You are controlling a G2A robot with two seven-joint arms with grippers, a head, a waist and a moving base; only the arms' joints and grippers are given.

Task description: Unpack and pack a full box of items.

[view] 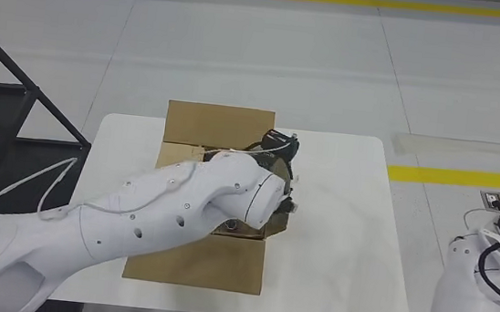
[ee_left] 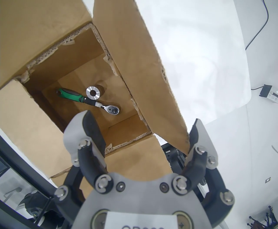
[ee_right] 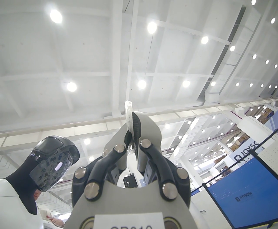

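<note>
Our left gripper [ee_left: 142,121] hung spread over the brown cardboard box [ee_left: 71,65] holding a green-handled ratchet wrench [ee_left: 86,100]; the raised flap [ee_left: 139,65] could snag it. Our right gripper [ee_right: 131,117] pinched a thin translucent strip [ee_right: 128,111].

1. The left arm [view: 162,211] stretches from the near left side forward toward the middle, with the wrist bent downward.
2. The left gripper [ee_left: 141,119] faces down, its two fingers wide apart.
3. The right arm [view: 483,291] is folded at the near right side.
4. The right gripper [ee_right: 129,121] points upward, its fingers pressed together on a thin clear strip [ee_right: 128,108].
</note>
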